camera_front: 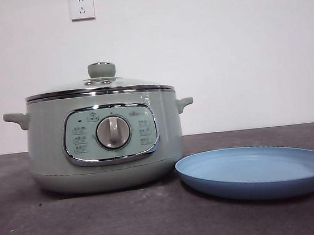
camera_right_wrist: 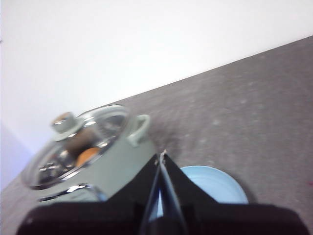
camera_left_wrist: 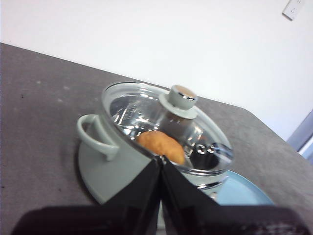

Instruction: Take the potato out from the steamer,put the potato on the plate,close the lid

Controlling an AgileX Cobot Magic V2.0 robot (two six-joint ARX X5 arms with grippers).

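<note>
The sage-green steamer (camera_front: 103,143) stands left of centre on the dark table, its glass lid (camera_front: 99,89) seated on top with the green knob (camera_front: 101,69) upright. Through the glass, the orange-brown potato (camera_left_wrist: 160,146) lies inside the pot; it also shows in the right wrist view as the potato (camera_right_wrist: 87,156). The light-blue plate (camera_front: 257,170) rests empty on the table to the right of the steamer, almost touching its base. My left gripper (camera_left_wrist: 161,159) is shut and hovers in front of the steamer (camera_left_wrist: 122,156). My right gripper (camera_right_wrist: 163,155) is shut too, short of the plate (camera_right_wrist: 215,183).
The dark grey table (camera_front: 73,233) reaches to a white wall with two sockets (camera_front: 81,7). Neither arm shows in the front view.
</note>
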